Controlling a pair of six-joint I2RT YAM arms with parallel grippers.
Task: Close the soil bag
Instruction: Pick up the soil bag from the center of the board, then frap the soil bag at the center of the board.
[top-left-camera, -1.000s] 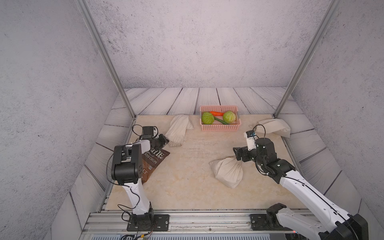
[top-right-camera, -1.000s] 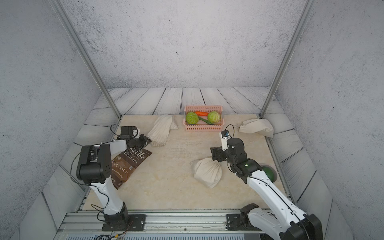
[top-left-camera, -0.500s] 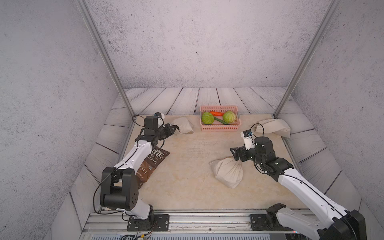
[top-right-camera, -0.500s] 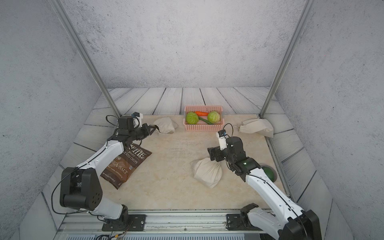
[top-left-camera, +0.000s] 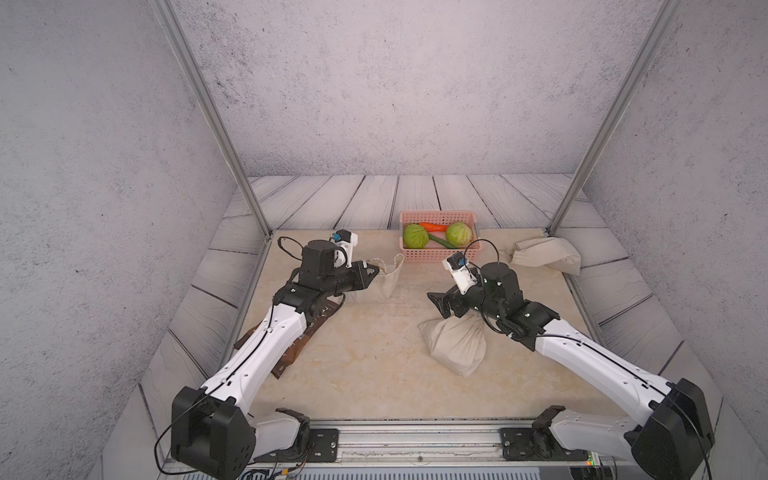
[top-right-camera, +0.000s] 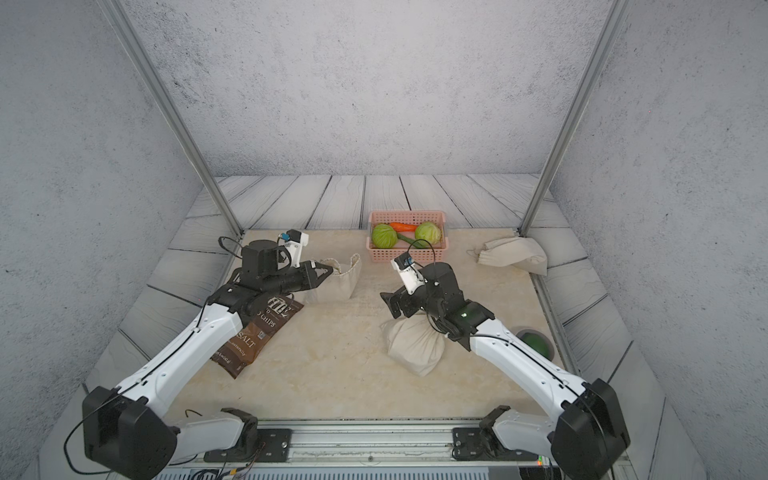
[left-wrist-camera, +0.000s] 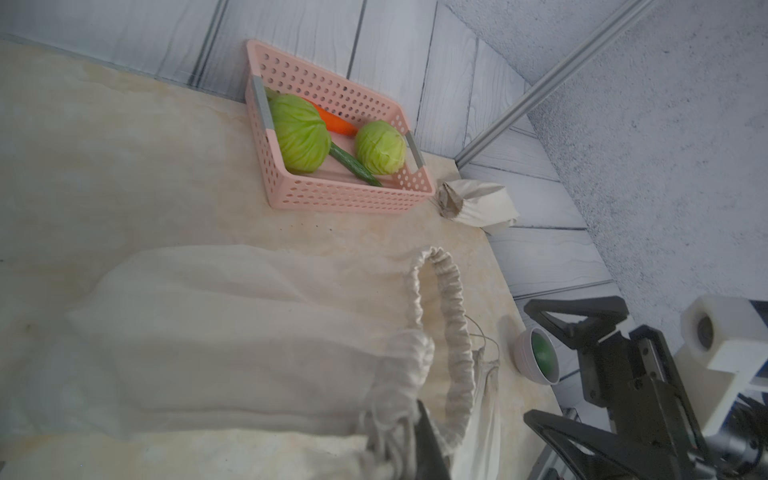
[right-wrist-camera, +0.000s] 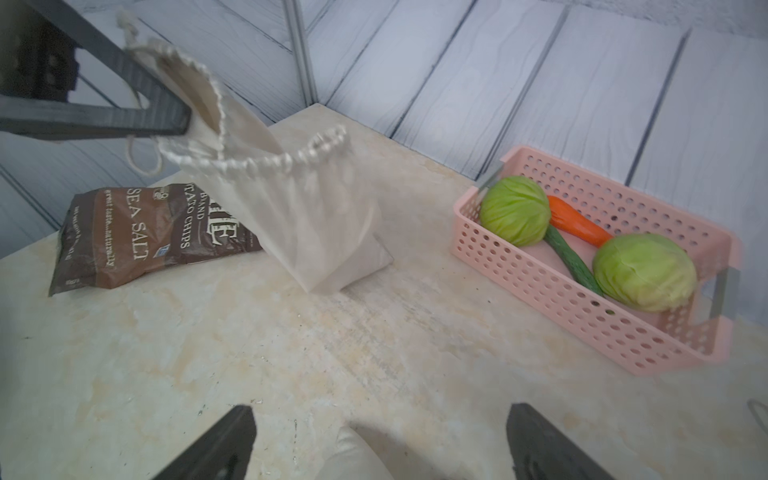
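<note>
soft, even overhead light, faint shadows on the table (top-left-camera: 374, 365); the soil bag (right-wrist-camera: 316, 224) looks smeared in the right wrist view.

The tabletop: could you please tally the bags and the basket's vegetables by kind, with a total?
Cloth drawstring bags: 3
Chip bag: 1
Cabbages: 2
Carrot: 1
Cucumber: 1
Total: 8
</note>
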